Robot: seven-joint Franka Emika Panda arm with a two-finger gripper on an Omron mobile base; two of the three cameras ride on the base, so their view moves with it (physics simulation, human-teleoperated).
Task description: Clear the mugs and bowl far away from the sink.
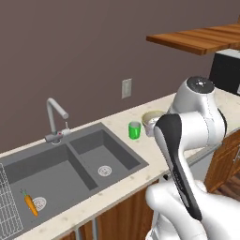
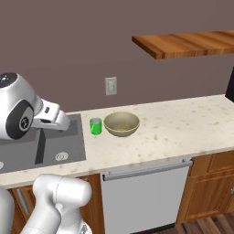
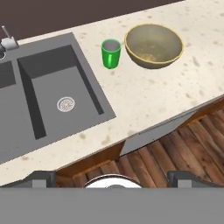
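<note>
The gripper (image 3: 112, 177) is held high above the counter edge, jaws spread wide, nothing pinched. One green mug (image 3: 111, 54) is seen upright on the speckled counter (image 3: 148, 96), just beside the sink (image 3: 57, 96) rim, well ahead of the fingertips. The tan bowl (image 3: 154, 45) is set close beside the mug, on the side away from the sink. A carrot (image 1: 30, 204) is seen lying in the far basin.

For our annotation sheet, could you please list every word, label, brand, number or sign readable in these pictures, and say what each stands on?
None: no readable text appears in any view.
The green mug and the bowl are plain, without print.
The wall plate above the counter is blank.
The sink and faucet carry no visible brand mark.
The dark appliance at the edge shows no legible marking.
</note>
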